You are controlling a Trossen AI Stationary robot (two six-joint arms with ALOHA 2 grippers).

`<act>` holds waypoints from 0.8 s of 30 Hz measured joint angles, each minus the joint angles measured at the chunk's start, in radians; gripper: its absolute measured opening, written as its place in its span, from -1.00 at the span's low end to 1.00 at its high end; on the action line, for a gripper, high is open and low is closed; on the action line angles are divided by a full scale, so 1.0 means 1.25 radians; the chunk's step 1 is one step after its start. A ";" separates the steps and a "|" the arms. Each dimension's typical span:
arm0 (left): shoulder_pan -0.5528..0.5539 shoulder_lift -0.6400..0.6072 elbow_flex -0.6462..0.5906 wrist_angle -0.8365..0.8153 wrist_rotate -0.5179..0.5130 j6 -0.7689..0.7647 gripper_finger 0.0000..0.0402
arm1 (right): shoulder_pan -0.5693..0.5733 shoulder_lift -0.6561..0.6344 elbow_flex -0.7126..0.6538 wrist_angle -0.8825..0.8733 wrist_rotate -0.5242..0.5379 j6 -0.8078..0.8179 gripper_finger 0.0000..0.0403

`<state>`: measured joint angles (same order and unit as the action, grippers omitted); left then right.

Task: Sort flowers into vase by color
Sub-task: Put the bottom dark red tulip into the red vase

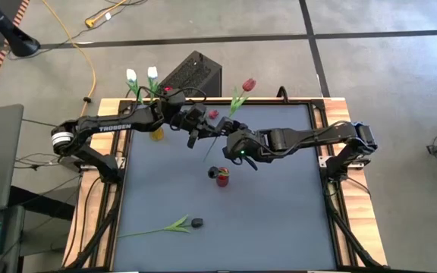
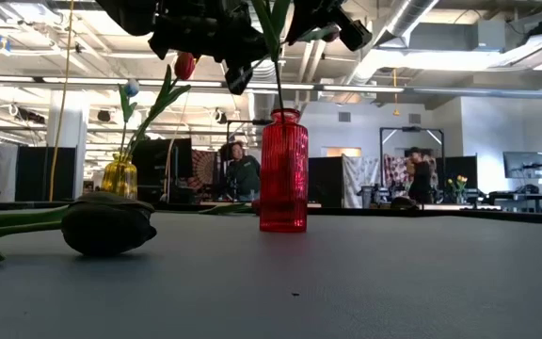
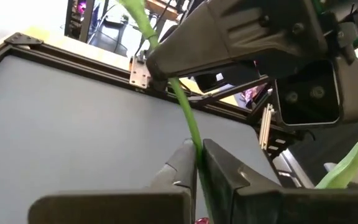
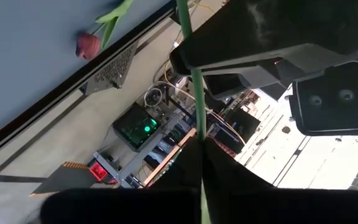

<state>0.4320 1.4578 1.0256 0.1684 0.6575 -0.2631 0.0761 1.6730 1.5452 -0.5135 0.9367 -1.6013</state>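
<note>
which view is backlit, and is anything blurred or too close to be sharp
Low view: bright ceiling lights leave both arms black overhead; the dark tulip lies close and soft, the red vase sharper. Right wrist view: the right claw pinching the green stem is nearly silhouetted against a washed-out background. Left wrist view: the left claw looms close and blurred.

Black box (image 1: 193, 74) behind table, yellow cable (image 1: 77, 34), two people (image 2: 244, 174)

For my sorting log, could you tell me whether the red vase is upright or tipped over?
Upright. The low view shows the red vase standing straight on the table, a green stem rising from its mouth. Whose stem it is, I cannot tell.
</note>
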 joint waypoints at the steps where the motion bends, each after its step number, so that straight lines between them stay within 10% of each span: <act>1: 0.000 0.000 0.000 0.000 0.000 0.000 -0.97 | 0.000 0.000 0.000 -0.001 0.000 0.000 -0.83; 24: 0.036 -0.034 0.000 0.069 -0.131 0.054 -1.00 | 0.036 -0.021 -0.001 -0.125 0.027 0.253 0.03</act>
<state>0.4774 1.4155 1.0252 0.2546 0.4942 -0.1950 0.1215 1.6463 1.5440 -0.6697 0.9703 -1.2847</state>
